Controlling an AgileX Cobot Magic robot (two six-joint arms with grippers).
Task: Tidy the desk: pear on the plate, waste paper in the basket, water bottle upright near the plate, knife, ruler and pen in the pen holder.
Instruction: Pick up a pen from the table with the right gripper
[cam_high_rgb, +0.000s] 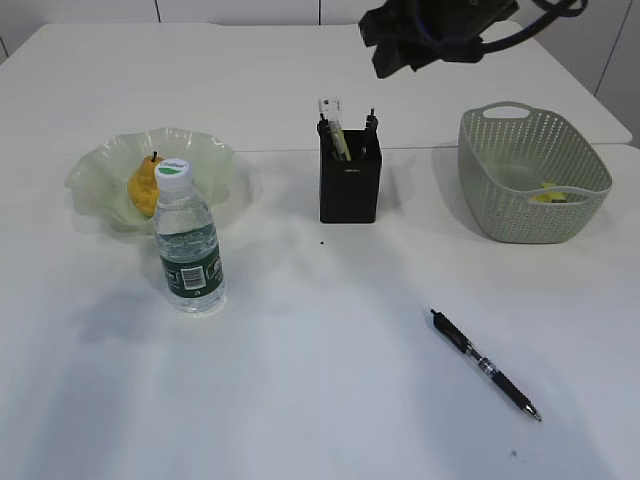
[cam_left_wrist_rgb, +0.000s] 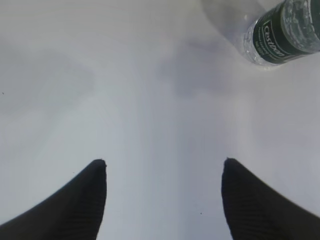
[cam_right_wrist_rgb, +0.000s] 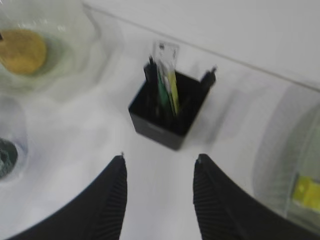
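Note:
The pear (cam_high_rgb: 143, 186) lies in the ruffled pale green plate (cam_high_rgb: 205, 160). The water bottle (cam_high_rgb: 188, 245) stands upright just in front of the plate. The black pen holder (cam_high_rgb: 349, 188) holds the clear ruler (cam_high_rgb: 332, 112) and a green-and-yellow piece that looks like the knife (cam_right_wrist_rgb: 167, 92). A black pen (cam_high_rgb: 485, 365) lies flat on the desk (cam_high_rgb: 320, 400) at the front right. My right gripper (cam_right_wrist_rgb: 160, 157) hangs open and empty above the holder (cam_right_wrist_rgb: 167, 117). My left gripper (cam_left_wrist_rgb: 164, 162) is open over bare desk, with the bottle (cam_left_wrist_rgb: 282, 30) ahead of it to the right.
The sage-green basket (cam_high_rgb: 575, 165) stands at the right with a yellow scrap of paper (cam_high_rgb: 548, 196) inside. A seam between two tabletops runs behind the holder. My right arm (cam_high_rgb: 440, 25) reaches in from the top of the exterior view.

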